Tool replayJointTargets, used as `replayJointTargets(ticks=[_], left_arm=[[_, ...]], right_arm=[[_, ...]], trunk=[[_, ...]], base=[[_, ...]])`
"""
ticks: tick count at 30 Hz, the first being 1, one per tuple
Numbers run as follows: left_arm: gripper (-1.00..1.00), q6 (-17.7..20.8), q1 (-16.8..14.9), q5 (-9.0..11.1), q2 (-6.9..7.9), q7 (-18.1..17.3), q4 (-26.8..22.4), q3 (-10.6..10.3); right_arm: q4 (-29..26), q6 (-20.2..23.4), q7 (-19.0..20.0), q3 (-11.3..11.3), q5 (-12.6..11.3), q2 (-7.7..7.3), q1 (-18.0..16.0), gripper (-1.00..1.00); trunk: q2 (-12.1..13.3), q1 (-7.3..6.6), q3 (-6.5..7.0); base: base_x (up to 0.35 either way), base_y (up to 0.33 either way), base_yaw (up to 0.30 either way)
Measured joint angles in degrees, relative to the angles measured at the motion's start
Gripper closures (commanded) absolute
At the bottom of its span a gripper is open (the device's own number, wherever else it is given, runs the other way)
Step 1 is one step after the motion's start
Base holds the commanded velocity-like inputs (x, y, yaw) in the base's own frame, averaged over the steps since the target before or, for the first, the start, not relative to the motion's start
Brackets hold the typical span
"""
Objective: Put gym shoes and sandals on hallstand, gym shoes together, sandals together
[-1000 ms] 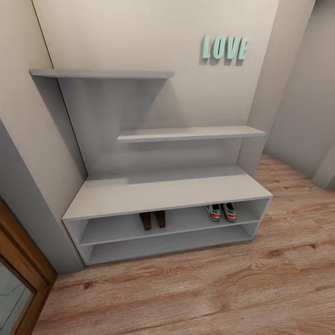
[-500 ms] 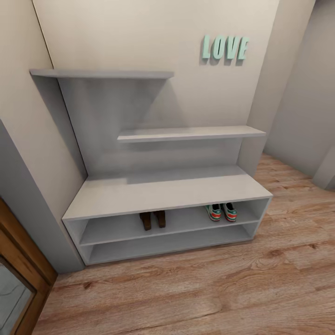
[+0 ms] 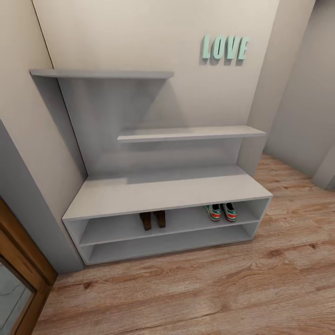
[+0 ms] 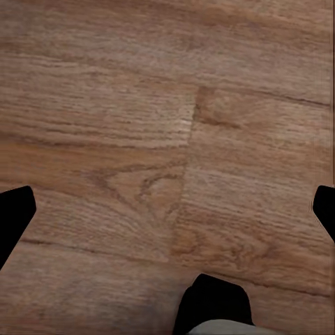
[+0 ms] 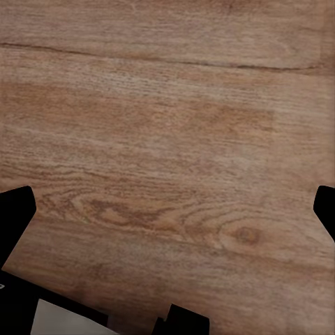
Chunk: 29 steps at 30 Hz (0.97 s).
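Sandals sit side by side in the rack's upper bay, lower centre of frame; gym shoes paired in the same bay toward its right end, all heels outward, none on the floor. Left gripper and right gripper hang spread wide, empty, over bare planks. No next pick seems left; neither arm looks nearer.

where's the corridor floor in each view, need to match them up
Head view: the corridor floor fills the lower part of the picture, in front of the hallstand.
Left wrist view: wood planks span the picture between the dark fingers at both edges.
Right wrist view: wood planks span the picture the same way.
Shared landmark: the light brown wood grain.
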Motion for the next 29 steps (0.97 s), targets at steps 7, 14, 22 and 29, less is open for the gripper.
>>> replayJointTargets(ticks=[7, 14, 22, 29], left_arm=[[-1.00, 0.08, 0.00, -0.03, -2.86, 0.51, 0.03, -0.01], [-1.00, 0.10, 0.00, -0.03, -6.15, 0.61, 0.03, -0.01], [-1.00, 0.11, 0.00, -0.02, -8.28, 0.63, 0.03, 0.03], [-1.00, 0.11, 0.03, -0.01, -8.51, 0.64, 0.00, 0.11]], right_arm=[[0.00, 0.00, 0.04, -0.04, 0.00, 0.00, 0.00, -1.00], [0.00, 0.00, 0.00, 0.00, 0.00, 0.00, -0.01, -1.00], [0.00, 0.00, 0.00, -0.01, 0.00, 0.00, -0.03, -1.00], [0.00, 0.00, 0.01, 0.01, 0.00, 0.00, -0.01, -1.00]], trunk=[[0.00, 0.00, 0.00], [0.00, 0.00, 0.00], [0.00, 0.00, 0.00], [0.00, 0.00, 0.00]], base=[[0.000, 0.000, 0.000], [0.000, 0.000, 0.000], [0.000, 0.000, 0.000], [0.000, 0.000, 0.000]])
